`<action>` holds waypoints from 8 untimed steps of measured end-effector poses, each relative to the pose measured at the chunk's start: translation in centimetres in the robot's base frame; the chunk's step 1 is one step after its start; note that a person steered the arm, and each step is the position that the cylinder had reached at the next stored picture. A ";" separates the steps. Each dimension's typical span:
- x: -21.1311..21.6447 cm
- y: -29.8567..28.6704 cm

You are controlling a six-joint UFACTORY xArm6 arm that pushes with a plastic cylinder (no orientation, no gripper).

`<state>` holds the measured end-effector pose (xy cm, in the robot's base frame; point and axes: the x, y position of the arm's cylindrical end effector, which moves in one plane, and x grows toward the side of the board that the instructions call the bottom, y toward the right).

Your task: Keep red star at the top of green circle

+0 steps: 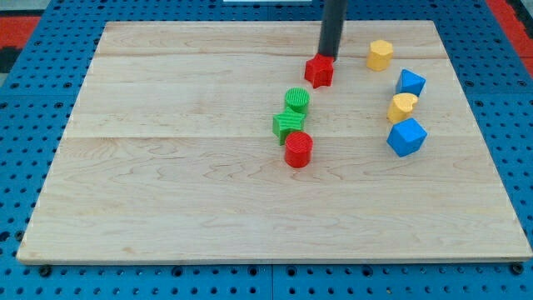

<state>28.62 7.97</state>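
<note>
At view's top, my tip (326, 57) touching red star (319, 72), above green circle (296, 100)

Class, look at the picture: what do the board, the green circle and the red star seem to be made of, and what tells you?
Board: likely pale wood, matt, with visible grain and plank seams.
Green circle: probably plastic, with a ridged top.
Red star: probably plastic, solid even colour, slight sheen; my tip touches its top edge.

Lab bench: wooden board (166, 208) on blue pegboard (33, 83).
</note>
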 end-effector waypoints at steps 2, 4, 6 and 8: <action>0.9 -4.1; -2.8 -4.3; -1.0 -0.6; 1.3 -0.1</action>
<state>29.88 7.91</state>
